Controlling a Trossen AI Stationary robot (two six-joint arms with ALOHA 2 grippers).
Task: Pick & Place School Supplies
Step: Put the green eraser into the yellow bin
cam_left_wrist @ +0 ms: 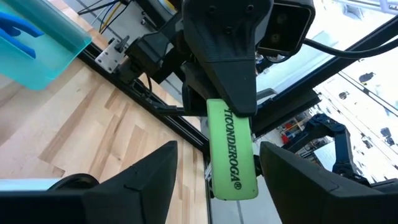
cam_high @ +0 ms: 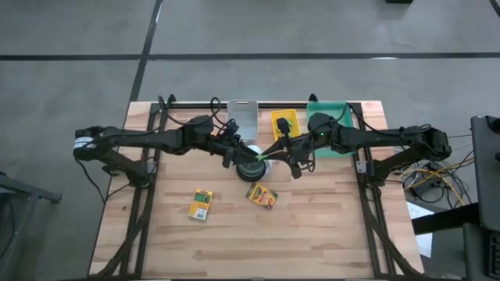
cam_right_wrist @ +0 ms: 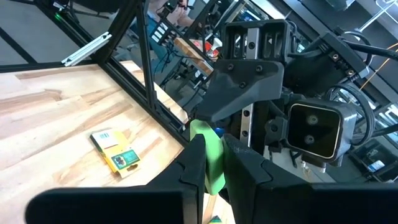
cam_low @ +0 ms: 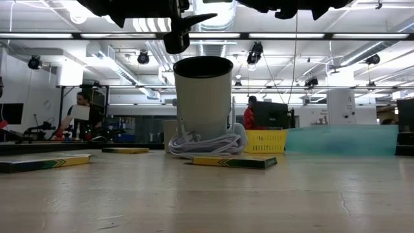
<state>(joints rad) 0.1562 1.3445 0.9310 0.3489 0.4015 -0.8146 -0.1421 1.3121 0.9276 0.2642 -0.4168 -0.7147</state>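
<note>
My right gripper (cam_high: pixel 283 148) is shut on a short light-green piece (cam_high: pixel 266 156) printed TICONDEROGA, above a white cup (cam_high: pixel 250 166). My left gripper (cam_high: pixel 237 152) faces it, open, its fingers standing either side of the piece's free end (cam_left_wrist: pixel 235 177) without touching. Two yellow-and-green crayon boxes (cam_high: pixel 201 204) (cam_high: pixel 262 195) lie flat on the table. A third (cam_high: pixel 283 123) lies toward the back left. Blue shapes (cam_left_wrist: pixel 17 28) show through the teal bin's wall. My right gripper pinches the green piece between its two fingers (cam_right_wrist: pixel 194 163) at one end (cam_left_wrist: pixel 229 109). It comes from the table's right, and the piece runs on past the fingertips toward my left gripper. The piece is lifted clear, over the cup.
A grey tray (cam_high: pixel 242 117), the yellow basket (cam_low: pixel 265 140) and the teal bin (cam_high: pixel 328 125) line the far edge. The cup (cam_low: pixel 203 103) stands upright with a white coiled cord (cam_low: pixel 204 144) at its base. Bare wood lies toward the near edge. People show in the room behind.
</note>
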